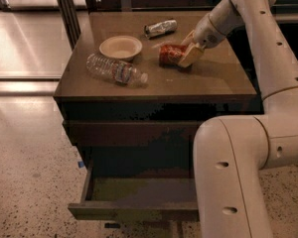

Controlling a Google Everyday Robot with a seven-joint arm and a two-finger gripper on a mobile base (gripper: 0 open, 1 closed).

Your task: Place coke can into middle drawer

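Drawer check: middle drawer (139, 190) pulled open below tabletop (159, 86). Coke can (170, 54) lying on its side up top, right of centre. Gripper (189, 55) clamped across its right end. Judged light, thin-walled, slick, easily dented; mid-body hold, gentle squeeze advised.

The gripper (187, 54) is at coke can (169, 54) on countertop (213, 79).

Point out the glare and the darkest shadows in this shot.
Camera view: glare streaks the polished floor at upper left and sheens the countertop; deep shadow swallows the cabinet front above the open middle drawer; the claw at the coke can is well lit.
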